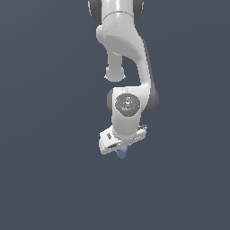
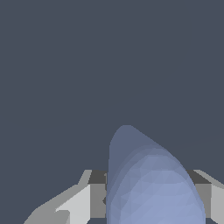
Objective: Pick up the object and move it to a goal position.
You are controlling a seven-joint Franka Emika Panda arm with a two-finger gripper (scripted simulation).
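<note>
Cylinder (image 2: pixel 148 183) is sitting right between the fingers (image 2: pixel 81 203) in the wrist view, filling most of the gap, w/ grey finger blocks showing on both sides of it. So you've got the light blue-purple thing where you want it, in the gripper (image 1: pixel 121 150), not lying off somewhere.

In the exterior view only its rounded end pokes out below the white hand, around 6 o'clock from the wrist joint w/ the round grey cap. The rest is hidden behind the hand body.

Why it's held this way, imo: the arm (image 1: pixel 128 49) comes down from 12 o'clock and the hand points mostly downward w/ a bit of tilt, so the cylinder runs along the fingers and its rounded tip leads. That's a sensible carry pose for a move to a goal. No goal marker is visible in either pic tho, so you can't judge how far along it is.

Jaws: narrowed to about the cylinder's width, one each side of it. Looks like they're pinching it, but actual pad contact is hidden behind the cylinder. Background is flat dark grey, so I can't tell if it's lifted or resting on smth.
</note>
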